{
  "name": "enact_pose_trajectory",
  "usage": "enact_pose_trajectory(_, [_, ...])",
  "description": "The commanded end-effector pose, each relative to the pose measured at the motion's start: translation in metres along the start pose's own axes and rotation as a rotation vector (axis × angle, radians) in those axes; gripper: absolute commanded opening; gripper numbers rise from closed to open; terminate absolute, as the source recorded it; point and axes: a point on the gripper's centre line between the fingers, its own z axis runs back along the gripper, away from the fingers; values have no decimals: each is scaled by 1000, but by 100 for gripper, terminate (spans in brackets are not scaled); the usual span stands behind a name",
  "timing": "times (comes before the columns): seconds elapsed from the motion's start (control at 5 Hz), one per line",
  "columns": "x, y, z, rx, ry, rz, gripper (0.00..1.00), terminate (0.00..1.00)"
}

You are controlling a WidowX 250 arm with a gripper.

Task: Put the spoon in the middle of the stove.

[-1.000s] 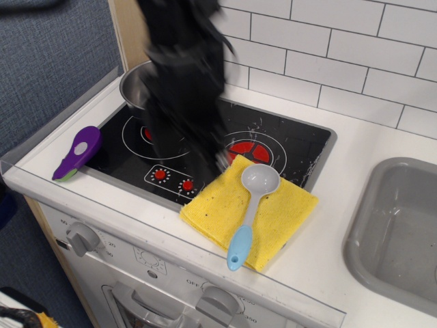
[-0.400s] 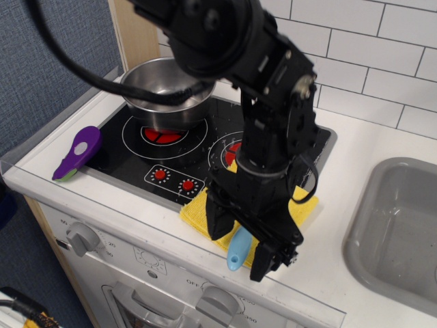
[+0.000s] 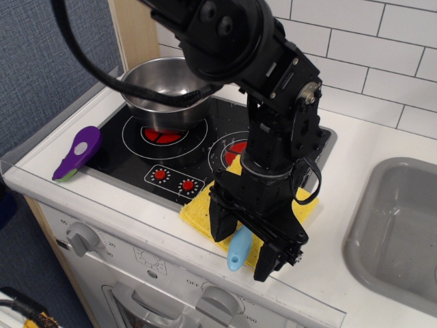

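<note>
The spoon's light blue handle [image 3: 239,249] shows between my fingers; its grey bowl is hidden under the arm. It lies on a yellow cloth [image 3: 199,210] at the stove's front right corner. My gripper [image 3: 244,247] is open, lowered over the handle, with one finger [image 3: 220,222] on the left and one on the right. The stove [image 3: 136,152] is a black cooktop with red burners and two red dials [image 3: 173,179].
A steel pot [image 3: 162,87] sits on the back left burner. A purple tool [image 3: 77,153] lies left of the stove. A grey sink [image 3: 399,232] is at the right. White tiled wall behind. The counter's front edge is close to the gripper.
The arm swung from over the left burner down to the spoon handle on the cloth. In the last moment it settled slightly lower. The spoon has not moved.
</note>
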Motion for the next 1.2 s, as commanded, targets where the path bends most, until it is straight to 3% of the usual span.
enact_pose_trajectory(0.0, [0, 3, 6, 25, -22, 6, 0, 0])
enact_pose_trajectory(0.2, [0, 2, 6, 34, -23, 18, 0, 0])
enact_pose_trajectory(0.4, [12, 46, 34, 66, -48, 32, 0, 0])
enact_pose_trajectory(0.6, [41, 65, 87, 84, -144, 110, 0, 0])
enact_pose_trajectory(0.8, [45, 65, 90, 104, -171, 182, 0, 0])
enact_pose_trajectory(1.0, [27, 111, 74, 89, -162, 227, 0, 0])
